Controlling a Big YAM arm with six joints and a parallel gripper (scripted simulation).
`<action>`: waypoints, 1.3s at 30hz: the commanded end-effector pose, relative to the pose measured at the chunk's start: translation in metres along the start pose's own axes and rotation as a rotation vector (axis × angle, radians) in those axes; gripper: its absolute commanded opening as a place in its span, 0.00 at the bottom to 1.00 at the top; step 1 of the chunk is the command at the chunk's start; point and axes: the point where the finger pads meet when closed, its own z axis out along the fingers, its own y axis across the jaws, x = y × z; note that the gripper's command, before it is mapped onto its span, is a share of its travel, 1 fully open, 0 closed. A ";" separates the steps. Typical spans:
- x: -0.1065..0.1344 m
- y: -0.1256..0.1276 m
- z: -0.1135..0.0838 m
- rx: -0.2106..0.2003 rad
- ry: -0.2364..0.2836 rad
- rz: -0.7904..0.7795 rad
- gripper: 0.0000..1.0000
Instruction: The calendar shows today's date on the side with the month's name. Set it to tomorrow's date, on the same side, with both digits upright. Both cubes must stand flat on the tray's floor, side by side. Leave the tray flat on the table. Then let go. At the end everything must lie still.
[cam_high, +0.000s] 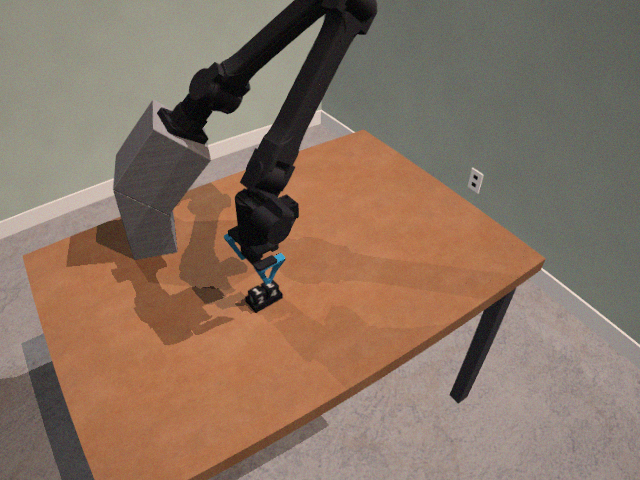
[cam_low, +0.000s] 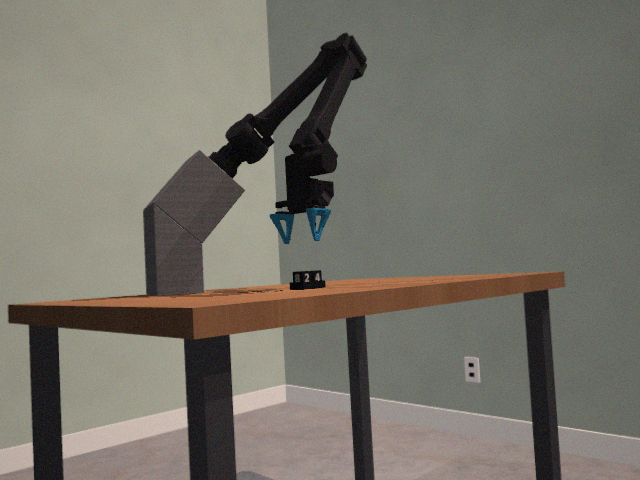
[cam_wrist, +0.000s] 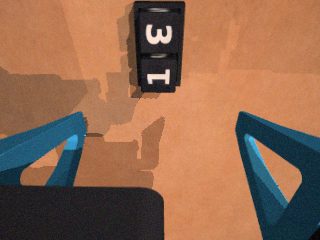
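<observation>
The black tray (cam_high: 269, 303) (cam_low: 308, 285) (cam_wrist: 181, 40) lies flat on the table. Two black cubes with white digits stand side by side in it, seemingly level: the left cube (cam_high: 256, 296) (cam_low: 307, 277) and the right cube (cam_high: 272, 289) (cam_low: 317, 277). The exterior view shows an upright 2 and 4 on their long side and an 8 at the left end. From the wrist, the top faces read 3 (cam_wrist: 159, 34) and 1 (cam_wrist: 159, 76). The month's name cannot be read. My gripper (cam_high: 256, 271) (cam_low: 301, 241) (cam_wrist: 160, 120) is open and empty, above the tray and clear of it.
The wooden table (cam_high: 413, 232) (cam_low: 413, 292) carries the grey arm mount (cam_high: 149, 206) (cam_low: 175, 253) at its back left. Arm shadows fall around the tray. The table's front edge lies below the tray in the top view.
</observation>
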 end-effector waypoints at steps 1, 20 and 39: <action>0.002 -0.002 -0.006 0.009 -0.001 0.007 1.00; 0.002 -0.007 -0.042 0.024 0.000 -0.002 1.00; 0.003 -0.010 -0.091 0.026 0.003 -0.005 1.00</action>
